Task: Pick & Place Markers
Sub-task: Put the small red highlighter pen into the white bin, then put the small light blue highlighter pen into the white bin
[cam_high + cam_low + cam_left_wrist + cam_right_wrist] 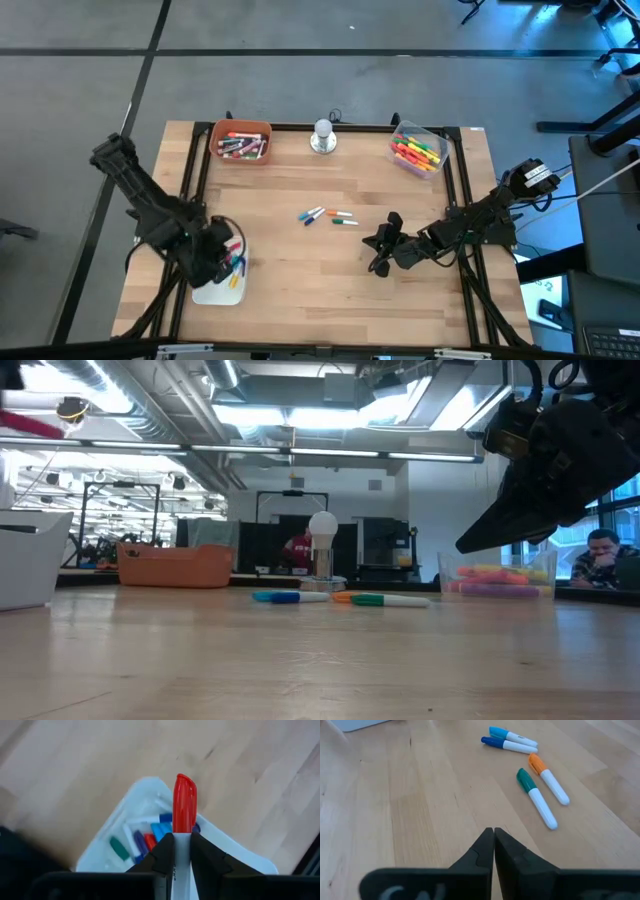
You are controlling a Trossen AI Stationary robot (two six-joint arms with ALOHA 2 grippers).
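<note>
The wooden table [330,270] carries three containers: an orange bin [241,141] at about 11 o'clock filled with red and dark markers, a clear tub [417,151] at about 1 o'clock packed with yellow, orange, green and pink ones, and a white tray [222,283] at about 8 o'clock holding a handful of blue, red, purple and green markers. A silver knob-like object [322,136] stands at 12 o'clock, between the bin and the tub.

The left gripper [182,845] hangs directly over the white tray, its fingers pinching a red-capped marker [184,805] by the white barrel, cap pointing away from the wrist – the tray lies straight below it, so a release there looks like the step in hand. The grip appears light; whether it is already loosening I cannot tell.

Four loose markers lie at the table's centre: a light-blue-capped one [512,736] and a dark-blue-capped one [507,745] close together, then an orange-capped one [548,779] and a green-capped one [536,798] side by side. The right gripper [493,845], fingers pressed together and empty, hovers at about 4 o'clock from that cluster – clearly the nearer arm. The green one is closest to it, its long axis running nearly along the gripper's line of approach, white end toward it, so the wrist would likely need little turning to close across the barrel
</note>
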